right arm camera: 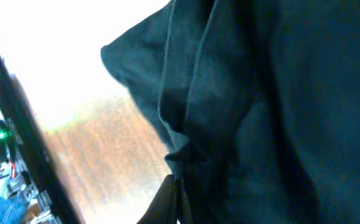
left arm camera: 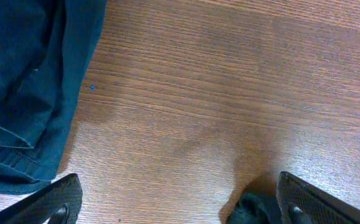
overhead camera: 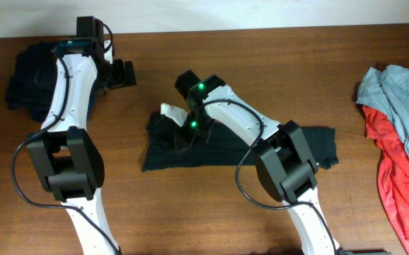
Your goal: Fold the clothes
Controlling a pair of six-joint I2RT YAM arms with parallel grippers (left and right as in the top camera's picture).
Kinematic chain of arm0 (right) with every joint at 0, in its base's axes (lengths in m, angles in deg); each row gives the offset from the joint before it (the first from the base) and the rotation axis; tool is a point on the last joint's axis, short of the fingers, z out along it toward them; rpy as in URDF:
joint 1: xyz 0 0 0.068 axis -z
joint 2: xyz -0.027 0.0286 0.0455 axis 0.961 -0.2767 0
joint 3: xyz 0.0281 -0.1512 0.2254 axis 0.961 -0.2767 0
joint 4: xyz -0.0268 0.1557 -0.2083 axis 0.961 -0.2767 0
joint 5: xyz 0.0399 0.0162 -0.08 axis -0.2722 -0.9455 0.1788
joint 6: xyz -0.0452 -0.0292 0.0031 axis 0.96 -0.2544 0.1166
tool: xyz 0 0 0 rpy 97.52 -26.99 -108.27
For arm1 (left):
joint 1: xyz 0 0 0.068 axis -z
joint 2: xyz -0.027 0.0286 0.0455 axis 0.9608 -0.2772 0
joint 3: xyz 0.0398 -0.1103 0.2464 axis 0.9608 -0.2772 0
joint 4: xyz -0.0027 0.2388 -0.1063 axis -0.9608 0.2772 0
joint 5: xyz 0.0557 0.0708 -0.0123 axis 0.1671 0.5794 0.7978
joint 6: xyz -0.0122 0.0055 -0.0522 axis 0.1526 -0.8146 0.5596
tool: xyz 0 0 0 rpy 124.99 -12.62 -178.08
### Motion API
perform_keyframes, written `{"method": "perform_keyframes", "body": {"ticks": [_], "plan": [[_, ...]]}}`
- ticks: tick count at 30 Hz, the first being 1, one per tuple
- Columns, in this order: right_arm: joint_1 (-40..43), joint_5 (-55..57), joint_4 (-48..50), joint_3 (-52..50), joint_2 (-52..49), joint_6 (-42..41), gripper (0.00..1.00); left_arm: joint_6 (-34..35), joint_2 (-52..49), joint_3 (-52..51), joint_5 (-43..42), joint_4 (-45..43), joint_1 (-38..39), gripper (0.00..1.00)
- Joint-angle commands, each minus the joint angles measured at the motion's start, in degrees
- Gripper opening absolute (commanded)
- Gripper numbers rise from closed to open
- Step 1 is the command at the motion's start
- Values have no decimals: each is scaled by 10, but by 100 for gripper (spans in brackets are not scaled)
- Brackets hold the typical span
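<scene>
A black T-shirt (overhead camera: 236, 150) lies partly folded in the middle of the table. My right gripper (overhead camera: 180, 136) is at the shirt's left end. In the right wrist view it (right arm camera: 178, 200) is shut on a fold of the dark fabric (right arm camera: 261, 112), which fills most of that view. My left gripper (overhead camera: 123, 73) is at the back left, beside a dark navy garment (overhead camera: 26, 79). In the left wrist view it (left arm camera: 180, 205) stands open over bare wood, with the navy garment (left arm camera: 24, 93) to its left and nothing between its fingers.
A heap of grey-blue (overhead camera: 402, 88) and red clothes (overhead camera: 402, 184) lies at the table's right edge. The black T-shirt's left end lies on the wood by the left gripper's right finger. The table's back edge runs just behind the left gripper.
</scene>
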Motion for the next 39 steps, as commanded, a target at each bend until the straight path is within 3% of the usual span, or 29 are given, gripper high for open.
{"method": "perform_keyframes", "body": {"ticks": [1,3,6,8,21,27,39], "plan": [[-15,4,-18,11,-9,0,4,7,9,0,-7,1,0,99],[-20,22,-31,10,-9,0,5,7,9,0,-7,1,0,99],[-25,47,-53,10,-9,0,29,7,9,0,-7,1,0,99],[-25,49,-64,10,-9,0,34,7,9,0,-7,1,0,99],[26,64,-104,74,38,0,38,7,9,0,-7,1,0,99],[132,116,-184,97,84,-9,39,7,9,0,-7,1,0,99],[449,158,-266,79,106,-18,46,7,9,0,-7,1,0,99]]}}
